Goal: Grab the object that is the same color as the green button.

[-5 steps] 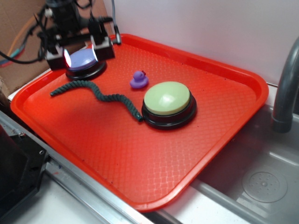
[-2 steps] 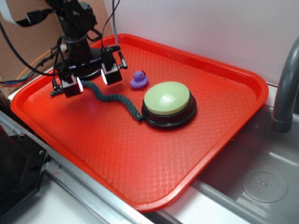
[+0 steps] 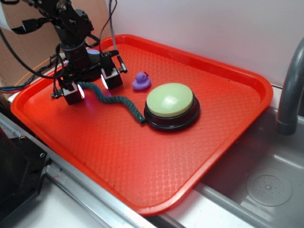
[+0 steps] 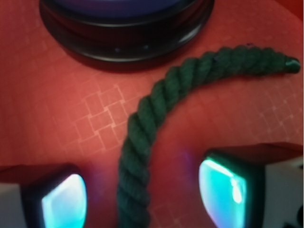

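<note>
1. Gripper: fingers spread apart, holding nothing, low over the left part of the red tray.
2. Green rope: flat on the tray, one end near the green button; its other stretch runs between the fingers (wrist view, rope lengthwise through the gap).
3. Judgement: straight descent, then closing, should catch it.

Plain white wall behind everything, brown cardboard sheet off to the left. On the right there's a stainless steel sink basin with a round drain, and a grey curved faucet pipe rising beside it. Lighting's even.
</note>
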`<state>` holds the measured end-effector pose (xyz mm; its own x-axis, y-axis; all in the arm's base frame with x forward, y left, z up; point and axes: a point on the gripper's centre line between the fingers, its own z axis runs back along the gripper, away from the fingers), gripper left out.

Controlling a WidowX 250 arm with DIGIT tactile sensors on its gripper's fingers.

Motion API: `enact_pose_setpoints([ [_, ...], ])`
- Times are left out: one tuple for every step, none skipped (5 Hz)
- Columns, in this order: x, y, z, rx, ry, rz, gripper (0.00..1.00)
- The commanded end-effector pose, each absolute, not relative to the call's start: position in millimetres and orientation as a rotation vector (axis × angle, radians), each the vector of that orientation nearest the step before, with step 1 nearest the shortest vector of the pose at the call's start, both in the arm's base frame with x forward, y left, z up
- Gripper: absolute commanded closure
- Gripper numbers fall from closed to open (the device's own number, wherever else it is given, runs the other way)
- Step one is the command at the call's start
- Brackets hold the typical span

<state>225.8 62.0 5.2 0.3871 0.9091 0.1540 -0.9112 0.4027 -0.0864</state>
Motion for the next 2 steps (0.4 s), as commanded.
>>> enact_pose_setpoints([
  [225.8, 73.0, 4.0, -0.009, -0.190, 1.160, 1.00],
  [226.6, 73.0, 2.0, 0.003, -0.188, 1.176, 1.00],
])
